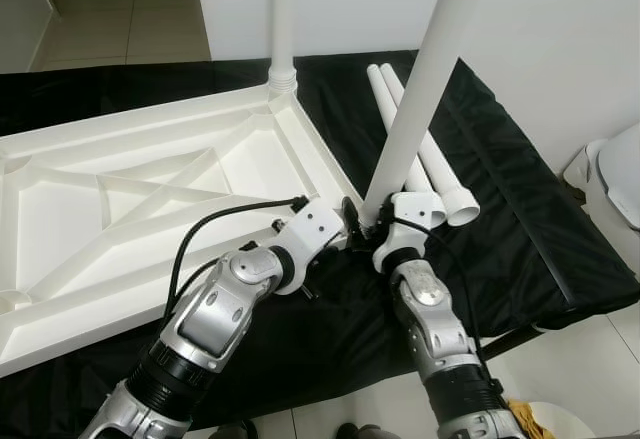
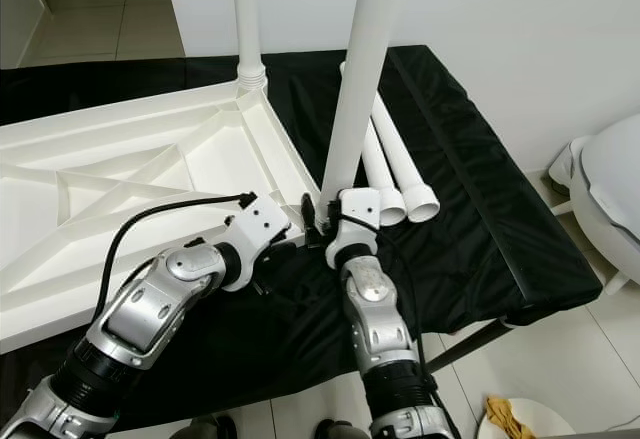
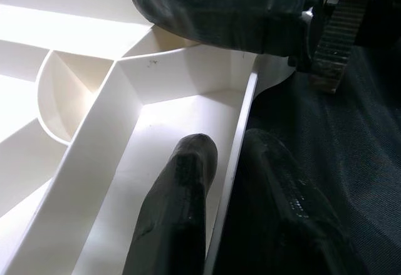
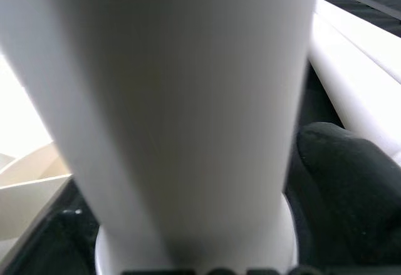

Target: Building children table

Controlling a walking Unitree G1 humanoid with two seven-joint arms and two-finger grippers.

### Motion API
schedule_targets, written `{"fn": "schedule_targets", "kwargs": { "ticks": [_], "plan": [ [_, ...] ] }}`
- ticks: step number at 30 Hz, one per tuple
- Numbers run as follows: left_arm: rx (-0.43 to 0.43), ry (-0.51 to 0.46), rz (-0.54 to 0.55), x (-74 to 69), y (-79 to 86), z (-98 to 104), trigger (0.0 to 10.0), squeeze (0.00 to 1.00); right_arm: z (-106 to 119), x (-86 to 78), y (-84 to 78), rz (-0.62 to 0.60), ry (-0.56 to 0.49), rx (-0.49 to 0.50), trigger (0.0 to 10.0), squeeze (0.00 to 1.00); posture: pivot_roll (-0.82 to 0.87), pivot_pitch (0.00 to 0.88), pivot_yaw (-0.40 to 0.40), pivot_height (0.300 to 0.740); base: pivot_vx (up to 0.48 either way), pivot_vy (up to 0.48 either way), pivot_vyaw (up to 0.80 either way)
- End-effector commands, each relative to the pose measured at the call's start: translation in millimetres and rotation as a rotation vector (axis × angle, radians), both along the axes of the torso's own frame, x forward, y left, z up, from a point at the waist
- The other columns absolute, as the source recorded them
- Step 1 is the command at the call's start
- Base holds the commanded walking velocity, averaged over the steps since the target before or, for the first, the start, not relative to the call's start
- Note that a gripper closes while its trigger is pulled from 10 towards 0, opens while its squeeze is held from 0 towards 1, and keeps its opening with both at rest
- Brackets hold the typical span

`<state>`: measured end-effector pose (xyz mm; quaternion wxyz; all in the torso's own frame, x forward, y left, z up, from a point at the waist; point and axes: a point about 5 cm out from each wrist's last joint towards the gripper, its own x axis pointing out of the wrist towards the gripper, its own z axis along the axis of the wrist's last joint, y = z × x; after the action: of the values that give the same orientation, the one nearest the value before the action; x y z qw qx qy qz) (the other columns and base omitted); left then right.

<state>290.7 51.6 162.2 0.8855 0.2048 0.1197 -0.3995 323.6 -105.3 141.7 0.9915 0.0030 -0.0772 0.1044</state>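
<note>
The white tabletop (image 1: 120,209) lies upside down on a black cloth, ribs facing up. One white leg (image 1: 283,19) stands in its far corner. My left gripper (image 3: 229,146) is shut on the tabletop's rim near the near right corner, one finger (image 3: 182,187) inside the wall and one outside. My right gripper (image 1: 372,221) is shut on the base of a second white leg (image 1: 425,79), held upright and leaning slightly at that corner. In the right wrist view this leg (image 4: 182,112) is very close, with a black finger (image 4: 344,181) beside it. Two loose legs (image 1: 430,159) lie on the cloth behind.
The black-covered platform (image 1: 540,229) ends close to my right and front, with tiled floor below. A white rounded object (image 1: 615,174) stands at the far right. A yellow rag (image 2: 505,414) lies on a round white object. A white wall rises behind.
</note>
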Motion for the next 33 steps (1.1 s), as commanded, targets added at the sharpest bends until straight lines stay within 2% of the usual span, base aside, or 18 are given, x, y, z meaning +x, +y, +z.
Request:
{"fn": "schedule_targets", "kwargs": {
  "ticks": [1, 4, 5, 6, 7, 12, 15, 20, 23, 30, 31, 32, 33],
  "plan": [
    [-0.023, -0.058, -0.061, -3.1, -8.9, 13, 10.0, 0.0, -13, -2.1, -10.7, -0.009, 0.052, -0.014, 10.0, 1.0, -0.02, 0.1, -0.028, 0.74, 0.0, 0.0, 0.0],
    [-0.024, -0.058, -0.058, -2.9, -9.2, 13, 10.0, 0.0, -10, 0.7, -21.4, 0.058, 0.024, -0.05, 10.0, 1.0, -0.02, 0.098, -0.031, 0.74, 0.0, 0.0, 0.0],
    [-0.025, -0.059, -0.057, -2.9, -9.4, 13, 10.0, 0.0, -8, 1.7, -25.7, 0.087, 0.006, -0.07, 10.0, 0.51, -0.02, 0.098, -0.033, 0.74, 0.0, 0.0, 0.0],
    [-0.025, -0.06, -0.056, -2.8, -9.4, 13, 10.0, 0.0, -6, 2.7, -29.0, 0.116, -0.002, -0.08, 10.0, 0.51, -0.02, 0.098, -0.033, 0.74, 0.0, 0.0, 0.0],
    [-0.025, -0.06, -0.055, -2.7, -9.3, 13, 10.0, 0.0, -5, 4.0, -31.6, 0.147, -0.009, -0.109, 10.0, 0.0, -0.02, 0.097, -0.034, 0.74, 0.0, 0.0, 0.0],
    [-0.025, -0.06, -0.053, -2.5, -9.1, 13, 10.0, 0.0, -3, 5.0, -32.9, 0.173, -0.015, -0.129, 10.0, 0.0, -0.02, 0.096, -0.034, 0.74, 0.0, 0.0, 0.0],
    [-0.026, -0.06, -0.047, -1.6, -8.6, 13, 10.0, 0.0, -1, 6.9, -30.2, 0.3, -0.034, -0.134, 10.0, 0.0, -0.02, 0.099, -0.032, 0.74, 0.0, 0.0, 0.0],
    [-0.027, -0.062, -0.045, -0.9, -8.3, 14, 10.0, 0.0, -2, 7.5, -26.8, 0.372, -0.036, -0.134, 10.0, 0.0, -0.02, 0.1, -0.029, 0.74, 0.0, 0.0, 0.0],
    [-0.026, -0.066, -0.034, -0.1, -6.0, 15, 10.0, 0.0, -9, 11.1, -27.6, 0.455, 0.008, -0.138, 10.0, 0.0, -0.01, 0.105, -0.029, 0.74, 0.0, 0.0, 0.0],
    [-0.024, -0.064, -0.022, -0.1, -2.9, 14, 10.0, 0.0, -15, 13.1, -31.8, 0.486, 0.041, -0.14, 10.0, 0.0, 0.0, 0.113, -0.029, 0.74, 0.0, 0.0, 0.0],
    [-0.023, -0.063, -0.02, -0.2, -2.5, 14, 10.0, 0.0, -15, 13.1, -33.0, 0.49, 0.042, -0.142, 9.2, 0.0, 0.0, 0.117, -0.029, 0.74, 0.0, 0.0, 0.0],
    [-0.023, -0.063, -0.02, -0.2, -2.5, 14, 10.0, 0.0, -15, 13.1, -33.0, 0.49, 0.042, -0.142, 9.2, 0.0, 0.0, 0.117, -0.029, 0.74, 0.0, 0.0, 0.0],
    [-0.023, -0.063, -0.019, -0.2, -2.3, 14, 10.0, 0.0, -15, 13.2, -33.9, 0.496, 0.04, -0.141, 1.0, 0.0, 0.0, 0.117, -0.029, 0.74, 0.0, 0.0, 0.0]
  ]
}}
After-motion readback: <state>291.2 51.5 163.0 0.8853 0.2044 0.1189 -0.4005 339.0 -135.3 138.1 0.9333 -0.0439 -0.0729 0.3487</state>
